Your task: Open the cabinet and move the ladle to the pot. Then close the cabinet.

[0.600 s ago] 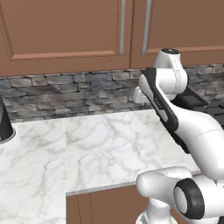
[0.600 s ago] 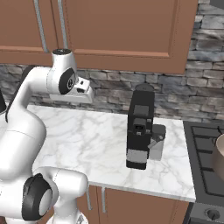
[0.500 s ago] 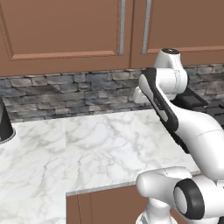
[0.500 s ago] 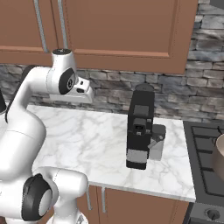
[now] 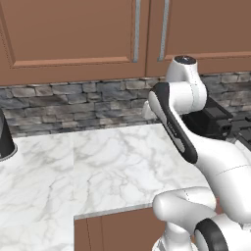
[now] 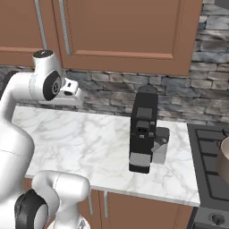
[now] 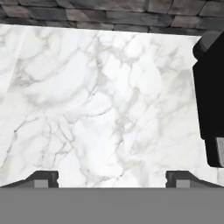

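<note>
The two dark fingertips (image 7: pixel 43 178) stand wide apart with nothing between them, so the gripper (image 7: pixel 112 179) is released and empty, looking down at a bare stretch of the white marble counter (image 7: pixel 100 100). To one side of that patch stands the black coffee machine (image 6: pixel 143 129), well clear of the fingers. Above the counter runs a grey stone backsplash (image 5: pixel 73 105), and over it hangs the cabinet (image 6: pixel 120 31), reddish-brown wood, both doors shut, their long silver bar handles (image 5: pixel 136 30) set upright side by side near the middle seam. Judging by the task, a handle is the first thing to take: a stiff, smooth metal bar, likely slippery, best pinched across its width around mid-height so the pull swings the door evenly on its hinges. The door looks rigid and fairly light, though it will move in an arc, not straight out. The ladle is presumably behind those doors; I cannot see it. It should be light and thin, best gripped along the handle. The pot (image 6: pixel 225 161) shows its tan edge on the stove (image 6: pixel 208 165), at the far right of the right base view.
</note>
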Available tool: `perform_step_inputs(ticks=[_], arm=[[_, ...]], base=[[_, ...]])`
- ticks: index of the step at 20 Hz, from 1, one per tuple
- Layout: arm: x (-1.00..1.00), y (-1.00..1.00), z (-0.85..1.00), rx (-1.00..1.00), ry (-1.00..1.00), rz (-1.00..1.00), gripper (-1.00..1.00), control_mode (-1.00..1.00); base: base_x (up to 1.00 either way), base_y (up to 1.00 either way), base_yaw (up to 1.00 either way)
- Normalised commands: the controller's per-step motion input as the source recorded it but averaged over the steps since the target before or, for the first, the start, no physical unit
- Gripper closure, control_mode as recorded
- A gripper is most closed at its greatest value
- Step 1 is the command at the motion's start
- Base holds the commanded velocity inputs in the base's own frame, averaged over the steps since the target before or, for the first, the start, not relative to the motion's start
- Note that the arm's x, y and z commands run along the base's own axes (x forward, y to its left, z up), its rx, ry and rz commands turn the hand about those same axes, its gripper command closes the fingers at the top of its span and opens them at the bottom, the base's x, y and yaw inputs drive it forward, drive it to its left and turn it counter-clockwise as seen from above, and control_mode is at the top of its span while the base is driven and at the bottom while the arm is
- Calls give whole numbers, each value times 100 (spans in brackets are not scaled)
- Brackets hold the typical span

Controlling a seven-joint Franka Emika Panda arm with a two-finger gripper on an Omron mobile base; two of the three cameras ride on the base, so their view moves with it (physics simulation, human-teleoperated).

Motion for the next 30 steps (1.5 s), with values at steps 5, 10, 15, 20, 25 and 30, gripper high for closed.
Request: perform_step_inputs(ticks=[5,10,15,20,25,30], arm=[[-1,61,36,-7,-11,0,-100,-100],[0,49,49,-2,-11,-3,-100,-100],[0,32,45,0,-9,-7,-100,-100],[12,28,33,0,-9,-7,-100,-100],[31,16,27,0,-14,-5,-100,-100],[44,1,23,0,-13,-2,-100,-100]], base=[[0,0,0],[0,0,0],[0,0,0],[0,0,0],[0,0,0],[0,0,0]])
